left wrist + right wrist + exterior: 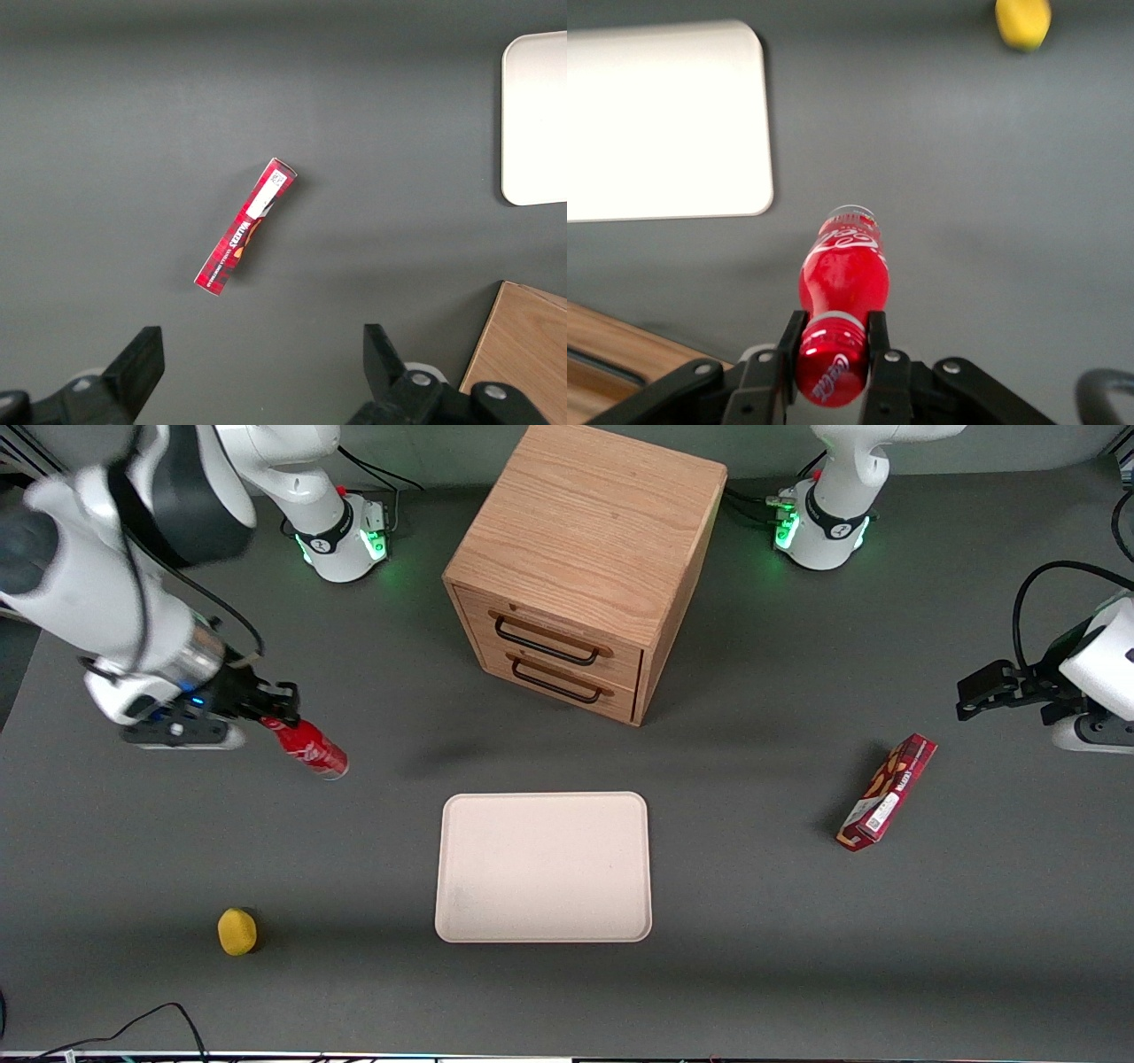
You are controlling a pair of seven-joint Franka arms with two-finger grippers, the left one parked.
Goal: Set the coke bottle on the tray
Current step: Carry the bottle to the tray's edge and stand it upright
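The coke bottle [308, 747] is small, slim and red with white lettering. My right gripper [276, 716] is shut on its red cap and neck and holds it upright above the table, toward the working arm's end. In the right wrist view the fingers [788, 341] clamp the cap of the bottle [843, 274] from both sides, around my gripper [833, 345]. The cream-white tray [543, 866] lies flat mid-table, nearer the front camera than the bottle; it also shows in the right wrist view [664, 124] and in the left wrist view [536, 115]. Nothing lies on the tray.
A wooden two-drawer cabinet [580, 558] stands farther from the camera than the tray. A yellow lemon-like object [237, 931] lies near the front edge toward the working arm's end. A long red snack box [888, 791] lies toward the parked arm's end.
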